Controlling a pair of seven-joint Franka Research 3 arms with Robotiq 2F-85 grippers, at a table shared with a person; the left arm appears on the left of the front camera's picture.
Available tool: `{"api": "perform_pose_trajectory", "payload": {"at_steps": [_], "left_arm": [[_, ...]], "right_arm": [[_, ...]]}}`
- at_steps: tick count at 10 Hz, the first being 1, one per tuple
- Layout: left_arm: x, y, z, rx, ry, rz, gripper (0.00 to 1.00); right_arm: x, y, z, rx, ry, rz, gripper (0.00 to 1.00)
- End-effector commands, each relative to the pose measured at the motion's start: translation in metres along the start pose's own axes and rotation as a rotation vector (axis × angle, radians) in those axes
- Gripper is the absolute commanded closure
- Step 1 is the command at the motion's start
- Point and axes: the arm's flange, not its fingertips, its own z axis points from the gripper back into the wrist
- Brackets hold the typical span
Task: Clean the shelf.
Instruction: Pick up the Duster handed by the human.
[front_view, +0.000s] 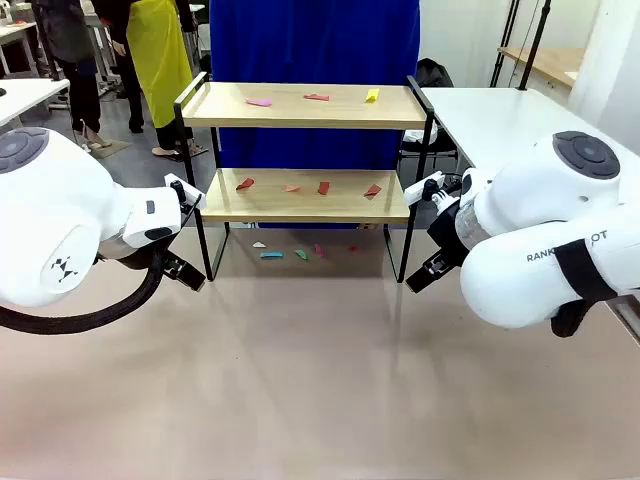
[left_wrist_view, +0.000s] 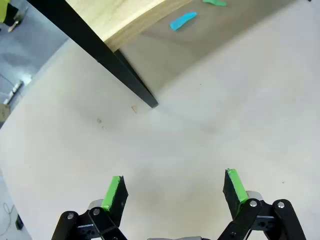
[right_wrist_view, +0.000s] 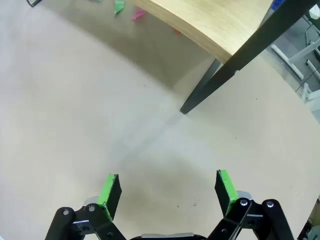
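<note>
Light wood shelf (front_view: 300, 118), black frame: coloured paper scraps (front_view: 318, 97) on both boards and beneath; cleaning apparently unstarted. Jaws, left and right: wide open, empty, above surface (front_view: 320, 380).

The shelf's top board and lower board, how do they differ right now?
The top board carries three small scraps, the lower board four. The top board's scraps are pink, red and yellow; the lower board's are all reddish. Both are light wood in the same black frame.

Partial grey lettering "RANK" then "OT", split by a black strap, on right arm (front_view: 545, 262) white casing, small black emblem on left arm (front_view: 64, 268)
</note>
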Motion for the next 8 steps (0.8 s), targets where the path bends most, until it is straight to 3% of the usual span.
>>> {"api": "perform_pose_trajectory", "payload": {"at_steps": [1, 8], "left_arm": [[0.0001, 0.0000, 0.0002, 0.000, 0.000, 0.000, 0.00], [0.0001, 0.0000, 0.0002, 0.000, 0.000, 0.000, 0.00]], "right_arm": [[0.0000, 0.0000, 0.0000, 0.000, 0.000, 0.000, 0.00], [0.0000, 0.0000, 0.0000, 0.000, 0.000, 0.000, 0.00]]}}
